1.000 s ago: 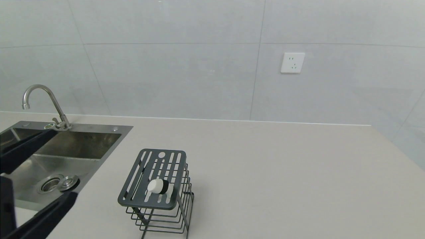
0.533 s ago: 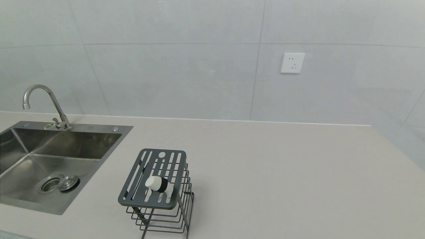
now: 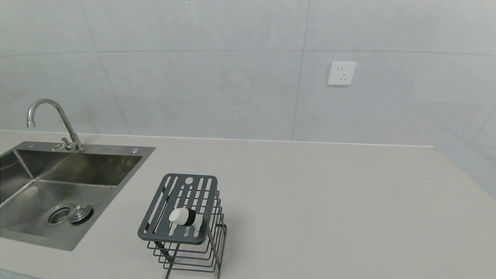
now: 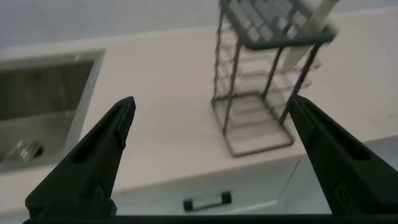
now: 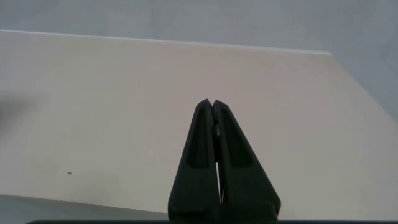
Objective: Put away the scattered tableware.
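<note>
Beige countertop (image 3: 329,201); white handle (image 3: 179,216) atop rack (image 3: 170,237), beside sink (image 3: 97,148)

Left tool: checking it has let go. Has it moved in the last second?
Yes. From over the sink, the left tool drew back toward the counter's front edge.

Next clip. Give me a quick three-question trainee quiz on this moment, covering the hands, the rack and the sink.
1. True or false: the right hand is open.
2. Where does the white-handled utensil sit? A on a plate; B at the slotted rack; C in a bowl.
3. Fill in: the round drain stopper lies inside the ___.
Key: 1 false; 2 B; 3 sink.
</note>
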You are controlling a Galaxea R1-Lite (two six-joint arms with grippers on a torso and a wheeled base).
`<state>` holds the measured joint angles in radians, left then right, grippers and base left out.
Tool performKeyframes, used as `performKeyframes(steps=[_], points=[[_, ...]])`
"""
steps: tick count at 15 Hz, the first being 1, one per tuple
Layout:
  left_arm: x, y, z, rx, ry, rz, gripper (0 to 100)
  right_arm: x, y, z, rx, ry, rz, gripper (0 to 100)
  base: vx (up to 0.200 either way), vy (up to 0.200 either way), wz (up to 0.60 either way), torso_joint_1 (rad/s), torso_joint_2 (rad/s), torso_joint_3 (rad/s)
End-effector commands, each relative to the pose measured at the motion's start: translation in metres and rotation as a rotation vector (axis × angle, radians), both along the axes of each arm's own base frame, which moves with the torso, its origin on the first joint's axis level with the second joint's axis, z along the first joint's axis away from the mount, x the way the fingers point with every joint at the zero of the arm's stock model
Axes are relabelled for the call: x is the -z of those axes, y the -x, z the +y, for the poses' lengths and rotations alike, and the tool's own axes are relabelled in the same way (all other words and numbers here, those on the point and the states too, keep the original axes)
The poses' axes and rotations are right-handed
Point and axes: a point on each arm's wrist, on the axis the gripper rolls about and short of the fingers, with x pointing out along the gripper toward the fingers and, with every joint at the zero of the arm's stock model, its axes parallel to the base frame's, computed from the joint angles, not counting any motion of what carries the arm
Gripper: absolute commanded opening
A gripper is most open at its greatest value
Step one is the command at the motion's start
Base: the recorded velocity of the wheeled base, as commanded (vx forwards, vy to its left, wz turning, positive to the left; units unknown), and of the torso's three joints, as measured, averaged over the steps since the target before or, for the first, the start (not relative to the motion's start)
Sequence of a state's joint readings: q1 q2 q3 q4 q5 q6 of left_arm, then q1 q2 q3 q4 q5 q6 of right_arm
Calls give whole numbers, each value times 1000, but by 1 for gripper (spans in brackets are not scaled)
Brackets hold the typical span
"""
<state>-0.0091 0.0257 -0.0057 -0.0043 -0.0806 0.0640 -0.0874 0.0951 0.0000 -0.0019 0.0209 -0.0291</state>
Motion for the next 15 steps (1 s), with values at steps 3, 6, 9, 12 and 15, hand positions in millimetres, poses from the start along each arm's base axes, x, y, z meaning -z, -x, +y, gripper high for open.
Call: performKeyframes(steps=[3, 6, 9, 12, 15], points=[[2, 2, 1, -42, 26, -22, 100, 0, 0, 0, 1, -13, 4, 0, 0, 0, 0, 0, 0, 0], [2, 1, 1, -44, 53, -20, 100, 0, 0, 0, 8, -29, 5, 0, 0, 0, 0, 0, 0, 0], [2, 1, 1, -44, 61, -19, 100, 0, 0, 0, 7, -32, 4, 0, 0, 0, 0, 0, 0, 0], [2, 1, 1, -44, 61, -19, 100, 0, 0, 0, 7, -32, 4, 0, 0, 0, 0, 0, 0, 0], [2, 1, 1, -44, 61, -19, 100, 0, 0, 0, 6, -32, 4, 0, 0, 0, 0, 0, 0, 0]])
